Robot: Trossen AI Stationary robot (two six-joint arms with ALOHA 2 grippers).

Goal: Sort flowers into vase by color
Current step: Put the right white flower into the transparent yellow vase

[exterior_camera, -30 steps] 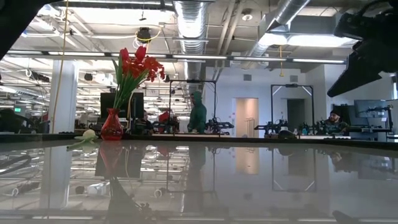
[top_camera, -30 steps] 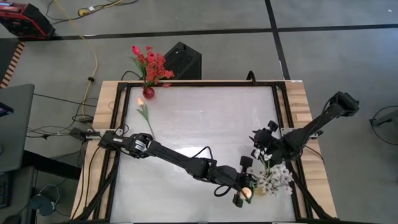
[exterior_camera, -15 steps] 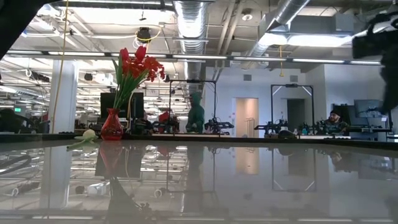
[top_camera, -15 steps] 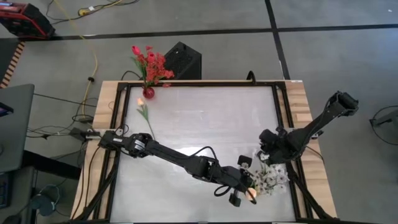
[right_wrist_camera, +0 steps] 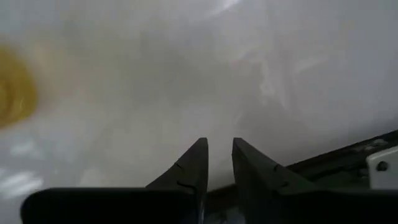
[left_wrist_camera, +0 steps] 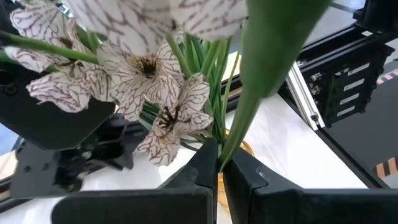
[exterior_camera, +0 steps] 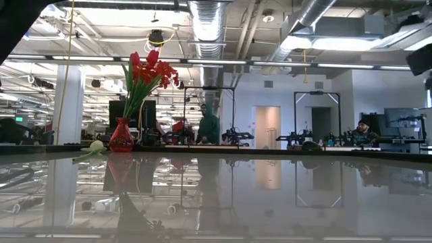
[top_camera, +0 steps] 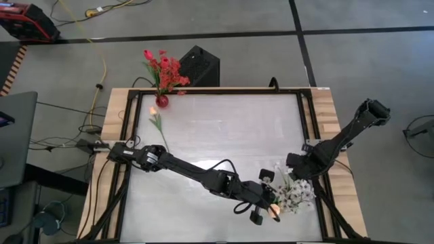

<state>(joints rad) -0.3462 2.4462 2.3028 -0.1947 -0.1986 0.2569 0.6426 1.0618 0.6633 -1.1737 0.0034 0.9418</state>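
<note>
White veined blooms (left_wrist_camera: 149, 81) crowd a yellow vase (top_camera: 283, 207); beside it the left tool (left_wrist_camera: 219, 163) pinches a green stem (left_wrist_camera: 261, 81). Right tool (right_wrist_camera: 217, 163), narrow, empty, hovers near the vase.

Two dark jointed arms with black housings, left gripper (left_wrist_camera: 219, 171) with matte black tapered fingers, right gripper (right_wrist_camera: 217, 165) alike, pointed black fingers (right_wrist_camera: 190, 168) on a flat black crossbar
</note>
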